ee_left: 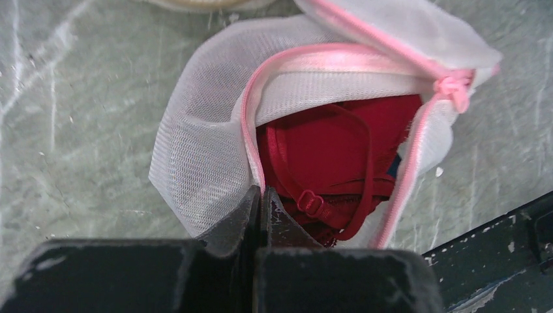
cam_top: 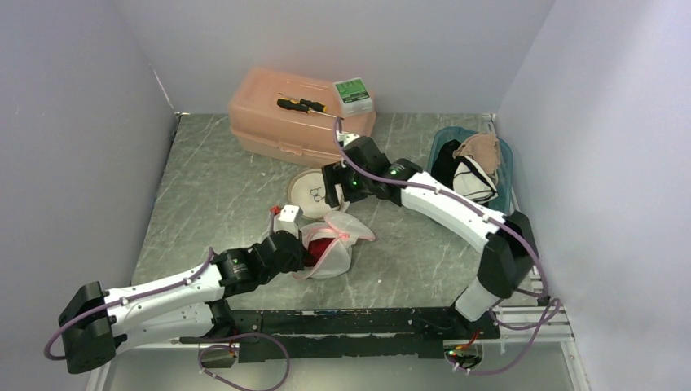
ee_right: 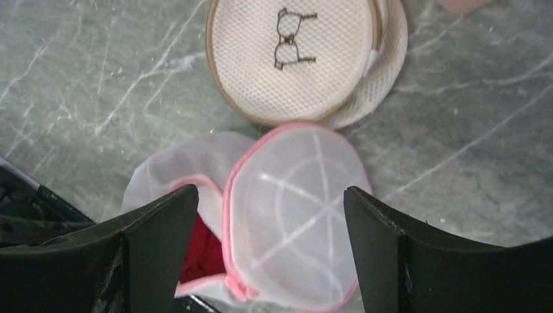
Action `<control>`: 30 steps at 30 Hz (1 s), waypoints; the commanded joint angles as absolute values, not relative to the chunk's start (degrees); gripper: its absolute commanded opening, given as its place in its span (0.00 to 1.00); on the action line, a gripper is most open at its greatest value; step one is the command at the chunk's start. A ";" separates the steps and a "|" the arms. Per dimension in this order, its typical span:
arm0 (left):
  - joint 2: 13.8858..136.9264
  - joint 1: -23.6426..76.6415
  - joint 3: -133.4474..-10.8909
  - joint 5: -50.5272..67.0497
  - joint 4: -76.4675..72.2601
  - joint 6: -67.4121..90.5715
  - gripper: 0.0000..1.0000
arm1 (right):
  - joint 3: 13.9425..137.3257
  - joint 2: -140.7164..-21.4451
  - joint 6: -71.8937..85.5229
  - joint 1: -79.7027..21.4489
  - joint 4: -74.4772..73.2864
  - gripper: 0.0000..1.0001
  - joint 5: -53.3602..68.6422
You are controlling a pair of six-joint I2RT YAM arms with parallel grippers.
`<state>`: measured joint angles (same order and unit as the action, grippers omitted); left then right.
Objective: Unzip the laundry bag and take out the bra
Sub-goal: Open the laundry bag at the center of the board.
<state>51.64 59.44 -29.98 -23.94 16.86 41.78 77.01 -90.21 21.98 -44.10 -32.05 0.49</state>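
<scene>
Looking through the left wrist view, I see the laundry bag (ee_left: 195, 150) with its pink zip open most of the way round and the red bra (ee_left: 326, 143) sitting inside the gap. The bra's lower part is hidden behind my left fingers (ee_left: 244, 215). Those are pressed together right at the bag's zip edge, and I can't tell if mesh is caught between them. The zip pull (ee_left: 453, 88) hangs at the right end of the opening.

The right fingers (ee_right: 156, 222) are spread wide, hovering over the bag's raised flap (ee_right: 300, 208), one on each side, not touching it. From there only a sliver of red shows.

The top view places the bag mid-table, toward the near edge. A beige mesh pouch (cam_top: 314, 189) lies just beyond it, partly covered by the right arm; whether the two touch is unclear. Bare table (cam_top: 212, 187) opens toward the left edge. A pink box (cam_top: 285, 122) with a screwdriver (cam_top: 300, 104) on top sits at the far edge. A blue basket (cam_top: 505, 163) of clothes sits near the far right corner, well apart.
</scene>
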 commanded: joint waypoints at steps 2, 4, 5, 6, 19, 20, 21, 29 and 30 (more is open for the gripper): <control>53.28 59.76 -28.46 -21.40 10.74 45.08 0.03 | 86.69 -98.85 17.84 -45.30 -37.92 0.86 -2.54; 52.95 59.79 -27.91 -21.28 9.78 44.96 0.03 | 88.80 -101.79 17.02 -46.08 -39.29 0.85 -4.03; 52.50 59.80 -27.59 -21.37 9.45 45.06 0.03 | 89.35 -102.68 16.64 -46.51 -39.57 0.85 -4.52; 51.75 59.77 -27.27 -21.49 9.32 45.10 0.03 | 89.40 -103.22 16.35 -46.91 -39.54 0.85 -4.62; 45.33 59.77 -24.73 -23.67 11.48 45.83 0.03 | 102.80 -116.47 13.04 -51.16 -49.40 0.82 -10.26; 45.12 59.79 -24.57 -23.62 11.44 45.87 0.03 | 103.71 -117.37 12.87 -51.30 -50.64 0.80 -11.39; 44.99 59.80 -24.47 -23.57 11.35 45.81 0.03 | 104.24 -118.15 12.69 -51.40 -51.81 0.77 -12.20; 44.96 59.77 -24.41 -23.09 10.56 44.83 0.03 | 101.86 -118.70 12.49 -52.52 -55.80 0.60 -16.28; 44.84 59.80 -24.41 -23.16 10.46 44.75 0.03 | 101.71 -118.66 12.48 -52.65 -56.30 0.57 -16.53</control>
